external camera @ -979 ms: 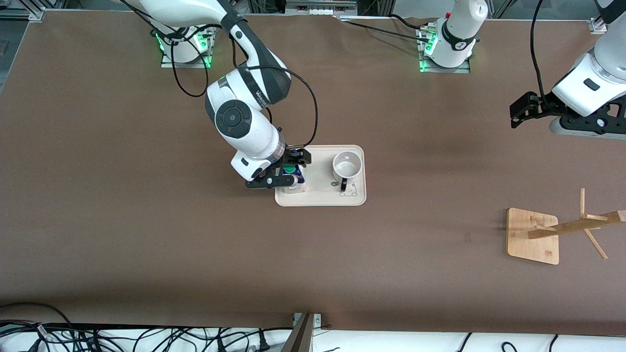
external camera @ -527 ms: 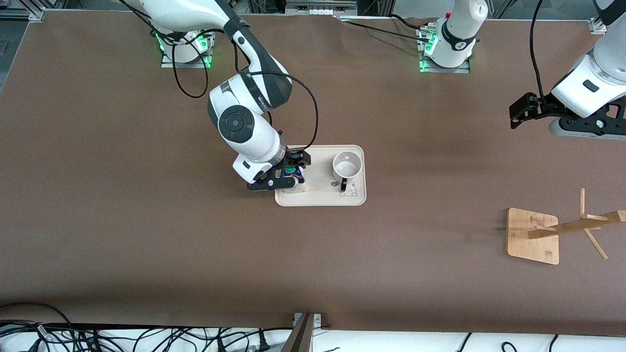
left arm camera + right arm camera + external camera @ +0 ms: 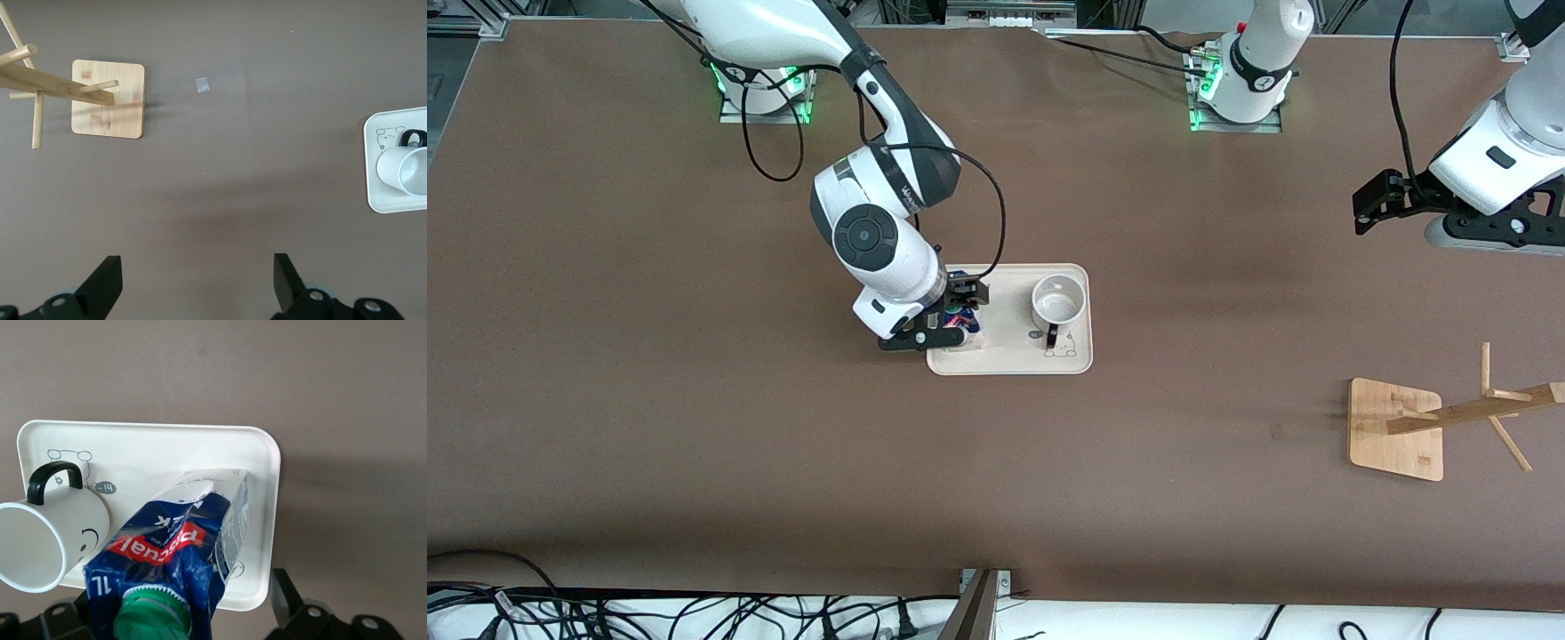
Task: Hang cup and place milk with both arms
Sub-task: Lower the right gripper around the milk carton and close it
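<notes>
The milk (image 3: 963,322) stands on a cream tray (image 3: 1009,357) at the tray's end toward the right arm. In the right wrist view the milk (image 3: 180,543) shows its green cap close up. My right gripper (image 3: 951,326) is down around the carton's top, jaws open, and one fingertip (image 3: 285,595) stands clear of the carton. The cup (image 3: 1057,302) stands upright on the same tray, handle toward the front camera; it also shows in the right wrist view (image 3: 53,537) and the left wrist view (image 3: 403,170). My left gripper (image 3: 1485,233) waits open and empty (image 3: 197,287) high over the table's left-arm end.
A wooden cup rack (image 3: 1458,416) with pegs stands on a square base (image 3: 1394,430) toward the left arm's end, nearer the front camera; it also shows in the left wrist view (image 3: 47,81). Cables lie along the table's front edge.
The right arm has shifted slightly, its gripper settling lower around the milk's top. The left arm has barely moved.
</notes>
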{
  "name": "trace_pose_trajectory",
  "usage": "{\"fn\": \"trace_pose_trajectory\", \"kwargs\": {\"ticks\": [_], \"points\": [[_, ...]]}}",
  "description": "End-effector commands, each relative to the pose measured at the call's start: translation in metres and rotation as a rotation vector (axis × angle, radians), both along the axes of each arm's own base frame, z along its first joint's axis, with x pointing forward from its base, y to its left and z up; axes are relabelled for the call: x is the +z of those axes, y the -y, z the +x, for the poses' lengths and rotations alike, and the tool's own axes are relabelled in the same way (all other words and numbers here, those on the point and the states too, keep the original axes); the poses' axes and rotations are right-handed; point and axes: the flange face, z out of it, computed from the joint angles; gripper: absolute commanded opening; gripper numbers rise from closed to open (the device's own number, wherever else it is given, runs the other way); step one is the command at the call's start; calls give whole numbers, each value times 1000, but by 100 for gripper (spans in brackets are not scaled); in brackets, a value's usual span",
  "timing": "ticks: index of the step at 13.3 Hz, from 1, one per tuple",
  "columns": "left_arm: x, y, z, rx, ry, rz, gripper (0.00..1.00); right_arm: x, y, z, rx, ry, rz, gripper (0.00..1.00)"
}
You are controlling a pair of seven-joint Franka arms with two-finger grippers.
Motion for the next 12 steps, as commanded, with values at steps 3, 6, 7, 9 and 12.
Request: {"fn": "trace_pose_trajectory", "kwargs": {"ticks": [3,6,7,9,12], "points": [[6,3,4,8,-3,-17,100,2,2,1,22,9,-7,63],[7,3,4,8,-2,-17,100,3,3,1,19,9,-7,45],[7,4,4,8,-2,-17,100,4,3,1,18,10,-5,44],[7,5,3,6,-2,-17,100,5,3,2,13,10,-3,43],[7,6,3,5,-2,-17,100,5,2,1,7,7,-2,43]]}}
